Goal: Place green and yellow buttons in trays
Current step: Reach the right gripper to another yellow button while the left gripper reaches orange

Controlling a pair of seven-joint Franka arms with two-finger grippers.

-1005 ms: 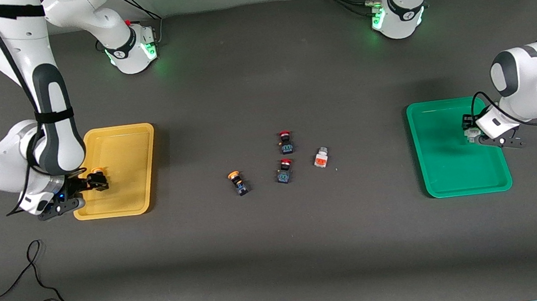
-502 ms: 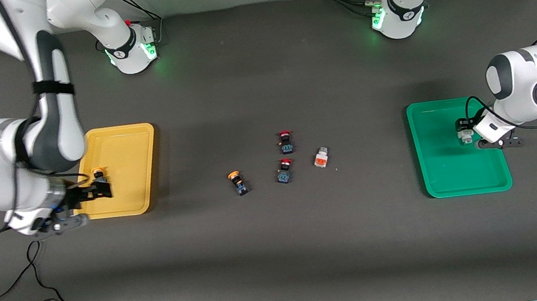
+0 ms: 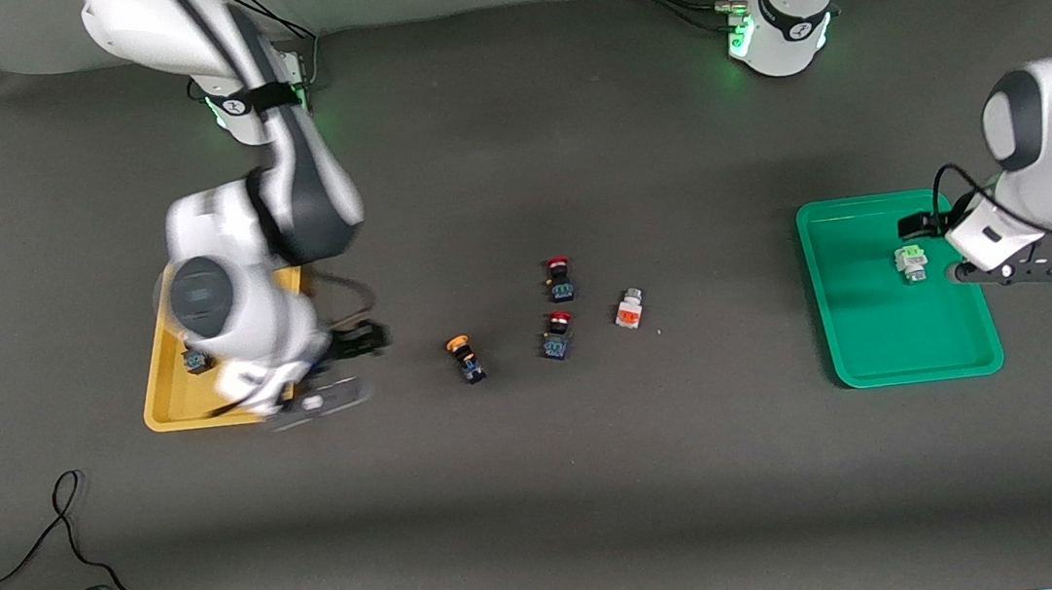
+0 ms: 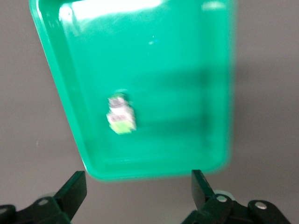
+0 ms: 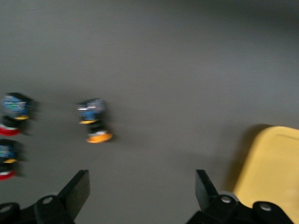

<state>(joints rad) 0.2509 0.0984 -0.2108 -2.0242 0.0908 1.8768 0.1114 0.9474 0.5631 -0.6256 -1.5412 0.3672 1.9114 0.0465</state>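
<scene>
The green button (image 3: 912, 261), white-bodied with a light green face, lies in the green tray (image 3: 883, 345). It also shows in the left wrist view (image 4: 121, 115) in that tray (image 4: 187, 93). My left gripper (image 3: 925, 229) is open and empty, up over the tray's edge toward the left arm's end (image 4: 138, 186). One yellow button (image 3: 195, 359) lies in the yellow tray (image 3: 167, 396). The other yellow button (image 3: 466, 357) lies on the table (image 5: 96, 123). My right gripper (image 3: 364, 339) is open and empty over the table between the yellow tray (image 5: 275, 163) and that button (image 5: 142, 186).
Two red-capped black buttons (image 3: 560, 279) (image 3: 558, 335) and a white button with an orange face (image 3: 628, 310) lie mid-table beside the loose yellow button. A black cable (image 3: 77, 577) loops near the front edge at the right arm's end.
My right gripper let go of a yellow button in the yellow tray and swung toward the table's middle. My left gripper let go of the green button in the green tray and drew back.
</scene>
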